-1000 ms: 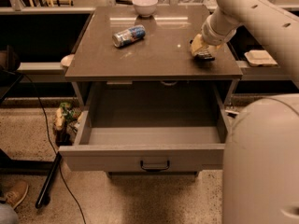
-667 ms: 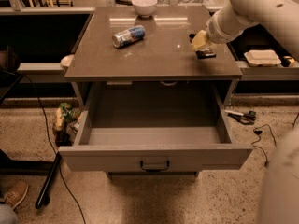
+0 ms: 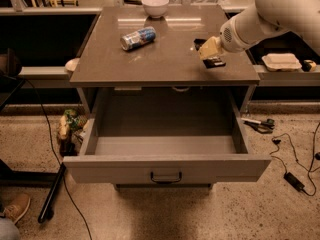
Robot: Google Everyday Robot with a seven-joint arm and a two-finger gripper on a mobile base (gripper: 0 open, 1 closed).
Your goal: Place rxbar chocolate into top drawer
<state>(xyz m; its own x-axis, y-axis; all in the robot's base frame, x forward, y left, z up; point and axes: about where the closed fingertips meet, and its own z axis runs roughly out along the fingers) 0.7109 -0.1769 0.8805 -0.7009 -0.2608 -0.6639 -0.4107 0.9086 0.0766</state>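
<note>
Directly under the gripper (image 3: pixel 210 49) and touching its lower edge, the rxbar chocolate (image 3: pixel 215 62): a small flat dark bar, held up above the brown surface (image 3: pixel 165 66) close to the front right corner, not in the top drawer (image 3: pixel 115 170). The gripper is clamped on the bar, not merely resting against it. Behind the gripper, up and to the right, a thick white arm (image 3: pixel 270 11) running out of view. No readable lettering on the bar's wrapper. Below and in front of the gripper, the top drawer pulled fully out, grey, wide and shallow, nothing visible inside, with a small dark handle (image 3: pixel 166 176) at the middle of its front panel. Well to the left of the gripper on the same surface, a blue-and-white can (image 3: pixel 138 38) lying on its side, its label too blurred to read. Further back and left of the gripper, a white bowl (image 3: pixel 155 5) upright near the rear edge. To the right of the gripper, off the surface on a lower ledge, a pale closed food container (image 3: pixel 281 61). Beneath all this, a speckled floor (image 3: pixel 240 214); low and right of the gripper, black cables with a power brick (image 3: pixel 294 180); low and far left, by the drawer's side, a crumpled bag (image 3: pixel 70 125) and, at the corner, a brown shoe (image 3: pixel 16 208).
</note>
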